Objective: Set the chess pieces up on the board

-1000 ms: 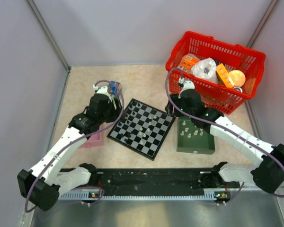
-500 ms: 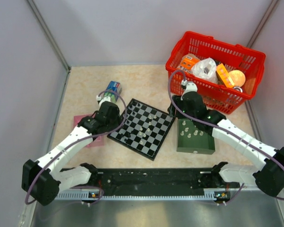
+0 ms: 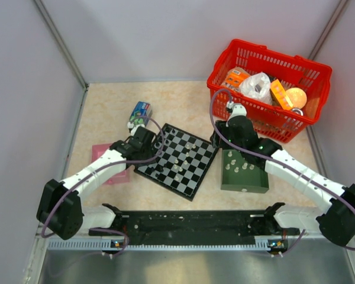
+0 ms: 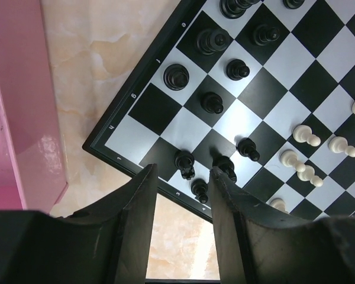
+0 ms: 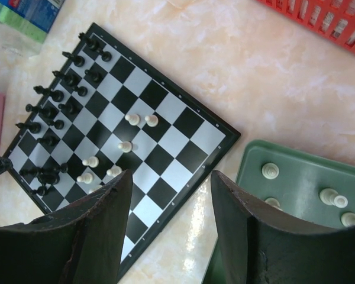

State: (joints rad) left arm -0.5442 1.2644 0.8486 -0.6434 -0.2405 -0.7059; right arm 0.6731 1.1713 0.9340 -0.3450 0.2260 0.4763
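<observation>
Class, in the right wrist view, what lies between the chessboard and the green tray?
Only a bare strip of beige tabletop lies between the chessboard and the green tray. The right wrist view shows it plainly.

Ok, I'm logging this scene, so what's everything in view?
board: one, black-and-white, centre
dark pieces: many, black, board's left
pale pieces: several, whitish, mid-board
tray pieces: several, whitish, in green tray
green tray: one, green, right of board
pink tray: one, pink, left of board
basket: one, red, far right
goods: several, orange and white, in basket
box: one, blue-green, beyond board
table: one, beige
left gripper: one, black, open over dark pieces
right gripper: one, black, open by green tray
</observation>
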